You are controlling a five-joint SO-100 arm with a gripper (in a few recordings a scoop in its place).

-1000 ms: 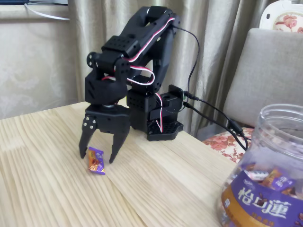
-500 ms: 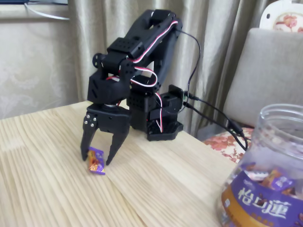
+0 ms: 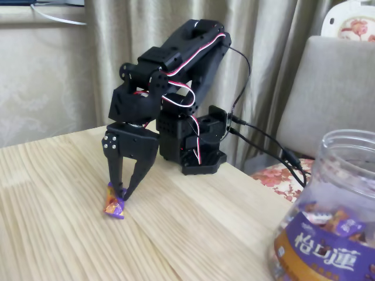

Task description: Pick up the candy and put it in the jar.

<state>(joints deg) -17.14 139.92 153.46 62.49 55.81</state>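
Observation:
The candy (image 3: 113, 205), a small purple wrapper with an orange-brown middle, lies on the wooden table (image 3: 58, 234) under the fingertips. My black gripper (image 3: 122, 192) points down and is shut on the candy's upper end, its two fingertips pinched together there. The jar (image 3: 328, 222), clear plastic with a purple and brown label, stands at the lower right with its wide mouth open. Similar wrapped sweets show through its wall.
The arm's black base (image 3: 202, 158) sits at the table's far edge with cables (image 3: 263, 137) running right. A grey chair (image 3: 334, 88) stands behind the jar. Curtains hang at the back.
The gripper's fingers have closed from a wide straddle onto the candy. The candy has turned a little on the table and shifted slightly left.

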